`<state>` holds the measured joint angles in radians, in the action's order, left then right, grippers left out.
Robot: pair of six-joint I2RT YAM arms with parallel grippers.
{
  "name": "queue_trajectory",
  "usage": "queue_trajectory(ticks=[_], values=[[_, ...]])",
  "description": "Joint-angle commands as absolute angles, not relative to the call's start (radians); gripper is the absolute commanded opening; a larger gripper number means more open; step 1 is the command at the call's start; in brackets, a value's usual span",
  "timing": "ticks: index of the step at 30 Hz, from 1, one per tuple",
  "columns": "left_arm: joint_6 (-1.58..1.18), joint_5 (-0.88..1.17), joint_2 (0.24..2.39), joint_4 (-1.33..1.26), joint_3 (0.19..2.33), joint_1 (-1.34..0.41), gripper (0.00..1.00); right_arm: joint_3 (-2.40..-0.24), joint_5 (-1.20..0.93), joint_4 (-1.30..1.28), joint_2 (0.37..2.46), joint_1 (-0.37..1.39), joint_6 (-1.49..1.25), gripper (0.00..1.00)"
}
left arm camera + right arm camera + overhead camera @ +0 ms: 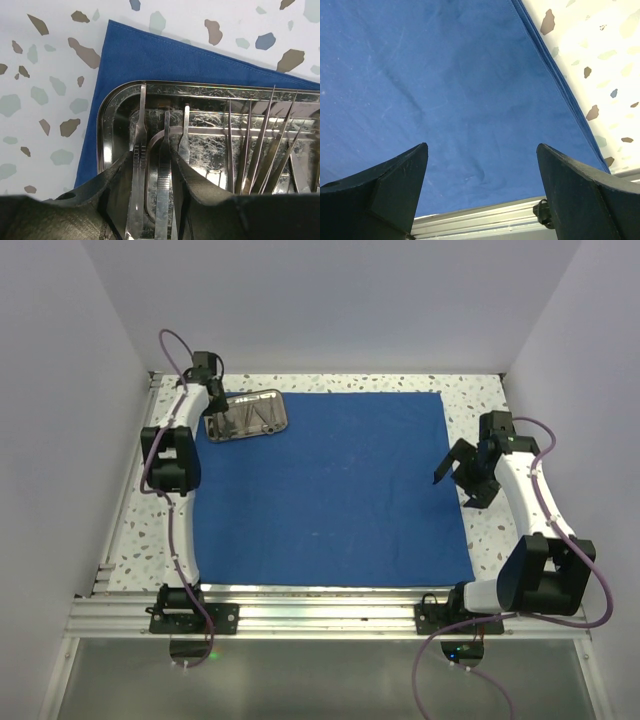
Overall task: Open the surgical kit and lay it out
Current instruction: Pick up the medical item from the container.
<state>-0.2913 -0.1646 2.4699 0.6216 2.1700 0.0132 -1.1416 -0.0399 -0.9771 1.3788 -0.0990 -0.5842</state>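
The royal-blue cloth (330,490) lies spread flat as a large sheet. The shiny steel tray (248,414) sits on its far left corner. It also shows in the left wrist view (107,125), holding thin silver tweezers (260,150) and other flat-handled instruments. My left gripper (151,152) is down in the tray's left end. Its jaws are narrowed to a small gap with two flat steel handles (139,165) between the fingers, and the handles are still apart from each other. My right gripper (480,165) is wide open and empty, above the cloth (445,90) near its right edge. I cannot pick out scissors.
The speckled tabletop (480,400) borders the cloth at the back and on both sides. An aluminium rail (320,615) runs along the near edge and also shows in the right wrist view (480,217). Grey walls enclose the table on three sides.
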Motion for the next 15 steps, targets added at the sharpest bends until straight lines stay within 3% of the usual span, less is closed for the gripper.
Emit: queue_trajectory(ticks=[1, 15], values=[[-0.273, -0.183, 2.488, 0.591, 2.221, 0.026, 0.40, -1.134, -0.025, -0.982, 1.368, -0.095, -0.563, 0.93], [-0.299, -0.143, 2.559, 0.589, 2.226, 0.064, 0.36, -1.123, -0.026, -0.939, 1.425, -0.095, -0.581, 0.93]])
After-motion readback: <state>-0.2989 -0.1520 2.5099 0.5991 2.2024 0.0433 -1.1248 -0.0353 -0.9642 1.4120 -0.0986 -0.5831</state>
